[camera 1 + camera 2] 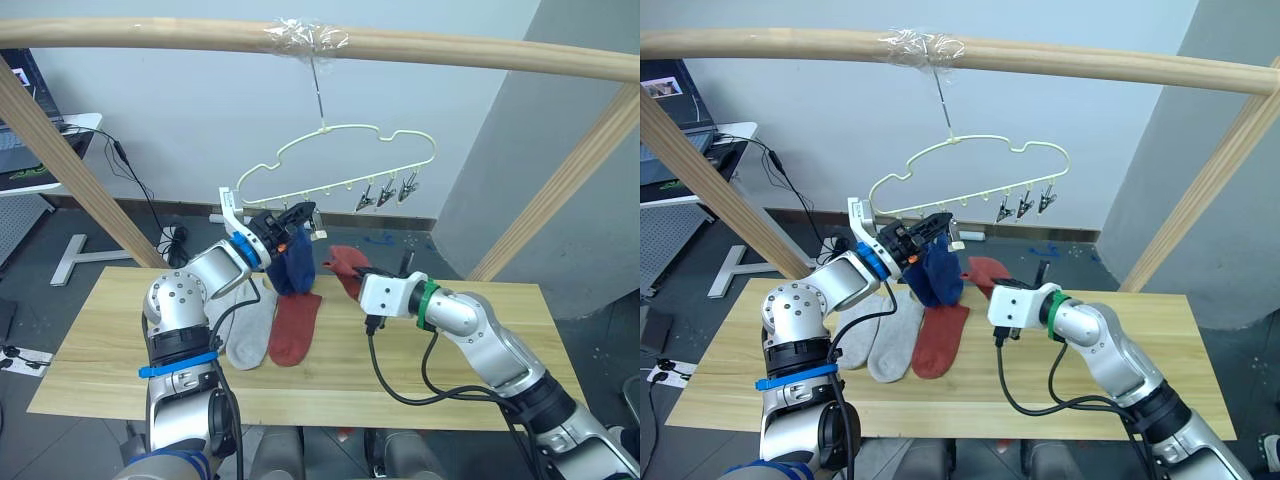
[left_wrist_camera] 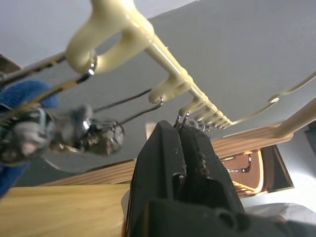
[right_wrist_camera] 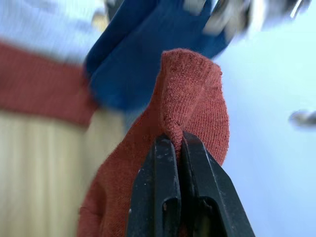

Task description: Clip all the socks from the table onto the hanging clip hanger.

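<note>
A pale yellow clip hanger point(image 1: 340, 160) hangs from the pole, with three free silver clips point(image 1: 385, 192) at its right end. Two blue socks point(image 1: 293, 265) dangle from clips at its left end. Beside them my left gripper point(image 1: 303, 213) is raised to the clip row, its fingertips point(image 2: 170, 133) shut on a small silver clip point(image 2: 181, 119). My right gripper point(image 3: 177, 140) is shut on the cuff of a rust red sock point(image 1: 345, 262), held just above the table point(image 1: 480, 340). Flat on the table lie two light grey socks point(image 1: 880, 338) and another red sock point(image 1: 296, 325).
A thick wooden pole point(image 1: 150, 35) spans the top, and slanted wooden posts point(image 1: 70, 165) stand at both sides behind the table. Black cables point(image 1: 400, 385) loop from my right arm over the table's front. A desk point(image 1: 40, 150) stands at far left.
</note>
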